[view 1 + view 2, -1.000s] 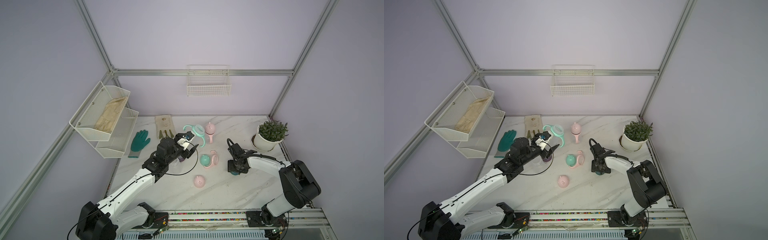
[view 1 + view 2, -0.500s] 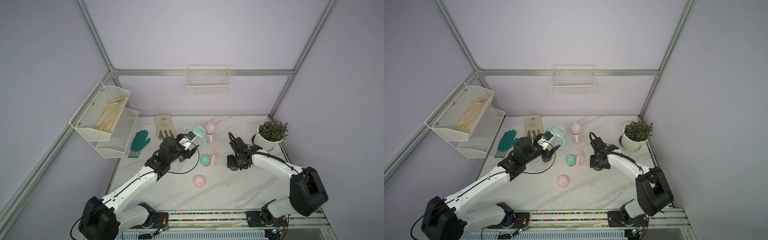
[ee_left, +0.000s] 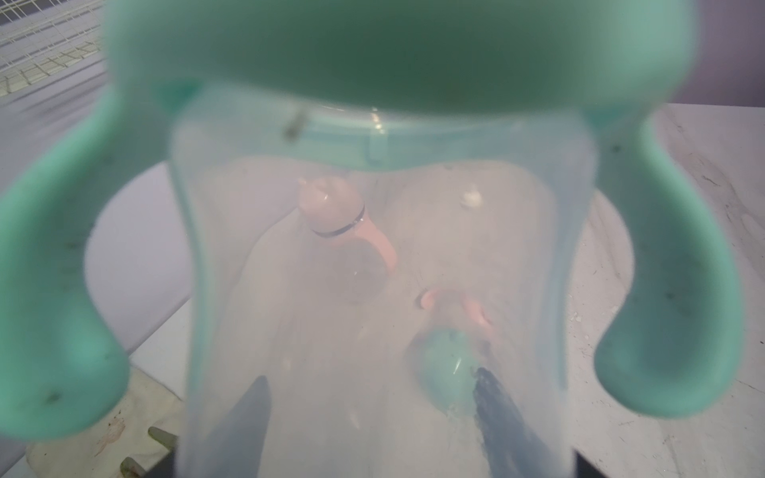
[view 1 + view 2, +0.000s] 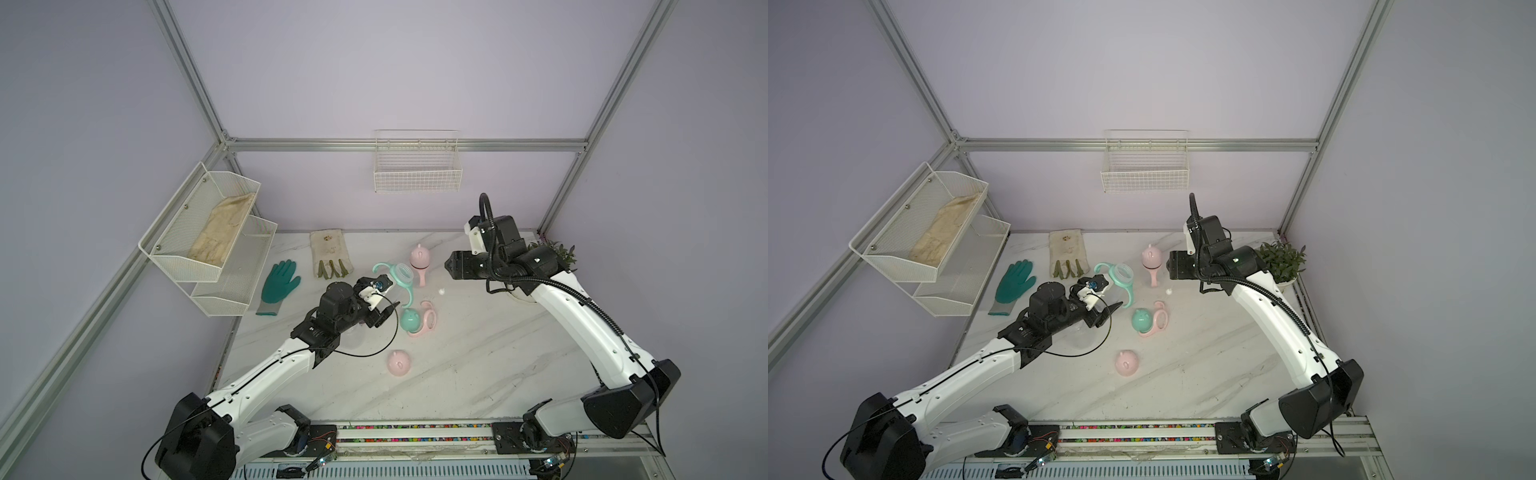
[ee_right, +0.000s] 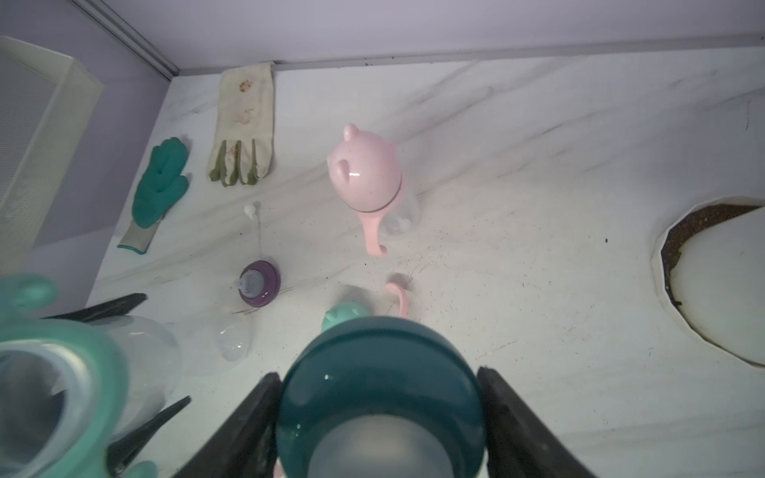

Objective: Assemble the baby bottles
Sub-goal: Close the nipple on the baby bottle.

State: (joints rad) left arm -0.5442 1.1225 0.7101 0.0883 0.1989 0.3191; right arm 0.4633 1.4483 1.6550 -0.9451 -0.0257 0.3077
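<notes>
My left gripper is shut on a clear baby bottle wearing a mint two-handled ring. In the left wrist view the fingers show through the bottle's wall. Raised over the back right of the table, my right gripper is shut on a dark teal nipple collar. A capped pink bottle stands at the back. A mint dome cap lies on a pink handle ring. Nearer the front sits a pink dome cap. A purple nipple collar and a bare clear bottle lie by the left gripper.
A white plant pot stands at the back right behind the right arm. A green glove and a beige glove lie at the back left beside a wire shelf. A small white piece lies mid-table.
My right arm has lifted off the table and swung up toward the back right with the teal collar. My left arm has sunk slightly with its bottle.
</notes>
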